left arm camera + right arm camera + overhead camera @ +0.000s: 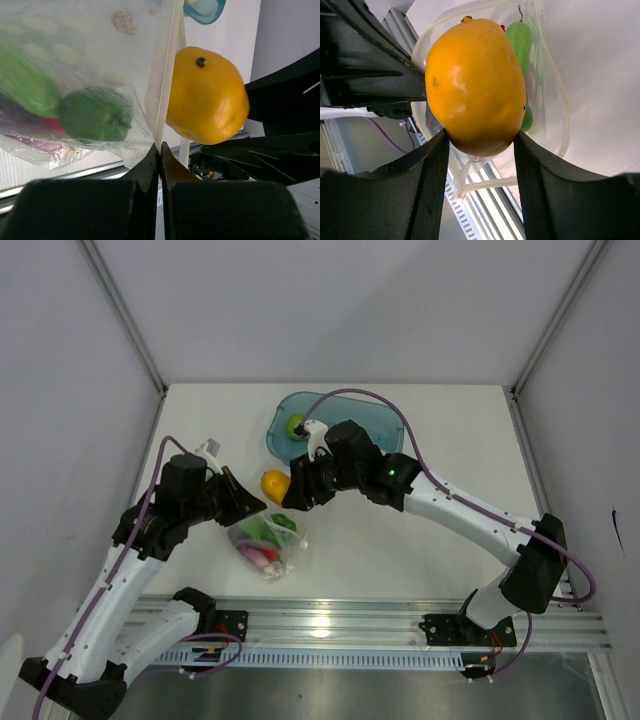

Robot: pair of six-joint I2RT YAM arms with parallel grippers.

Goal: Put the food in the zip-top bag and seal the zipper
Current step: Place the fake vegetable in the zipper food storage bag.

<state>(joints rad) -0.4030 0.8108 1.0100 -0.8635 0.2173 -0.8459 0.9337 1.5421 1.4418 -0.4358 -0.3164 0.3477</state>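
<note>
My right gripper (pixel 288 490) is shut on a yellow-orange food piece (pixel 275 484), held just above the open mouth of the clear zip-top bag (pixel 268 540). The piece fills the right wrist view (pixel 475 85) and shows in the left wrist view (pixel 206 95). My left gripper (pixel 252 505) is shut on the bag's mouth edge (pixel 165 95) and holds it up. Inside the bag lie a green pepper (pixel 95 114), a light green vegetable (pixel 25 82), something purple and a bit of red. The zipper strip (pixel 555 85) curves round the open mouth.
A translucent teal tray (pixel 375 425) stands at the back of the table and holds a green food piece (pixel 296 424). An aluminium rail (pixel 380 620) runs along the near edge. White walls enclose the table on three sides.
</note>
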